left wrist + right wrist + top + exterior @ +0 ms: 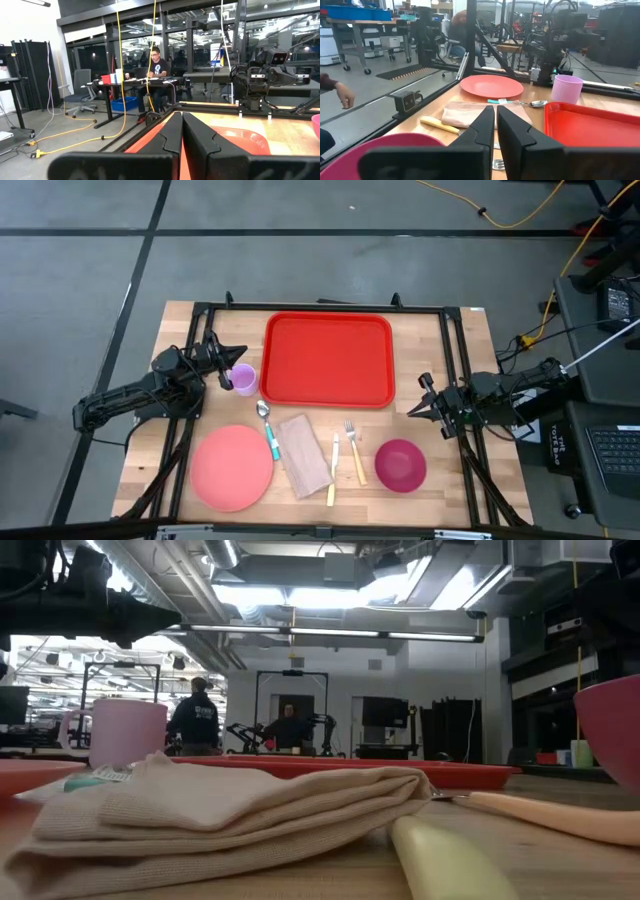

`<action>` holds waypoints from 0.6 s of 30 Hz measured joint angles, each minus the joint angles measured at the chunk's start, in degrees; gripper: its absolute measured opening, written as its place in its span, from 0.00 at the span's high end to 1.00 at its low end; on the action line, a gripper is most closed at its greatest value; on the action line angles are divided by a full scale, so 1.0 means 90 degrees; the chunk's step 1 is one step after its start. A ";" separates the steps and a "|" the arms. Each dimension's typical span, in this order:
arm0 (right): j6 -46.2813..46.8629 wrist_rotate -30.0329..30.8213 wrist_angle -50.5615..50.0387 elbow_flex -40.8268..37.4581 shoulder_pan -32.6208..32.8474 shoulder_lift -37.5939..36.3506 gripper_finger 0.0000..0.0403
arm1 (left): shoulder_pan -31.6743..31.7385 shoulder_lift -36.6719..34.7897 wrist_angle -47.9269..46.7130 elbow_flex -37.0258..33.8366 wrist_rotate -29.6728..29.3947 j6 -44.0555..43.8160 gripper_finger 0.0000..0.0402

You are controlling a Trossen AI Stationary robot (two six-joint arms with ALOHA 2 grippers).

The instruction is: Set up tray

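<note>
**A:** Where's your tray (pixel 328 360)?

**B:** At the worktop's (pixel 460 480) far middle, empty, long axis running arm to arm. Your left gripper (pixel 224 367) sits nearer its edge, just past the purple cup (pixel 243 378), fingers together. Your right gripper (pixel 420 404) waits off the tray's near corner, fingers nearly together, holding nothing.

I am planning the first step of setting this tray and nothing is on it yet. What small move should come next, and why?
Probably the left gripper, shut and empty, should open and drop toward the small lilac plastic cup just beside it. The large red rectangular plastic tray lies bare, and that cup is the nearest item. The right gripper waits shut by the tray's corner.
</note>
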 joint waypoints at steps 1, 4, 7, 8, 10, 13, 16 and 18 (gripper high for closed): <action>0.0061 0.0000 0.0000 -0.0002 0.0000 0.0002 0.93 | 0.0000 0.0000 0.0000 0.0000 0.0002 0.0001 0.98; 0.0112 0.0000 0.0000 -0.0002 0.0000 0.0001 0.93 | 0.0001 0.0000 0.0001 0.0002 0.0002 0.0000 0.98; 0.0118 0.0000 0.0000 -0.0001 0.0002 0.0001 0.93 | 0.0001 -0.0001 0.0000 0.0001 0.0001 0.0000 0.98; 0.0116 0.0000 0.0000 0.0000 0.0002 0.0000 0.93 | 0.0000 0.0000 0.0000 0.0000 0.0001 0.0001 0.98; 0.0113 0.0000 -0.0001 0.0000 0.0001 0.0000 0.93 | 0.0001 0.0000 0.0000 0.0001 0.0002 0.0000 0.98; 0.0117 0.0000 -0.0002 0.0000 0.0000 0.0000 0.93 | 0.0000 0.0000 -0.0002 -0.0001 0.0001 0.0001 0.98; 0.0130 0.0000 -0.0002 0.0000 0.0000 0.0002 0.93 | -0.0001 -0.0002 -0.0002 -0.0001 0.0000 0.0002 0.98; 0.0114 0.0000 -0.0002 -0.0002 0.0002 0.0000 0.93 | -0.0001 -0.0001 -0.0001 0.0001 0.0001 0.0000 0.98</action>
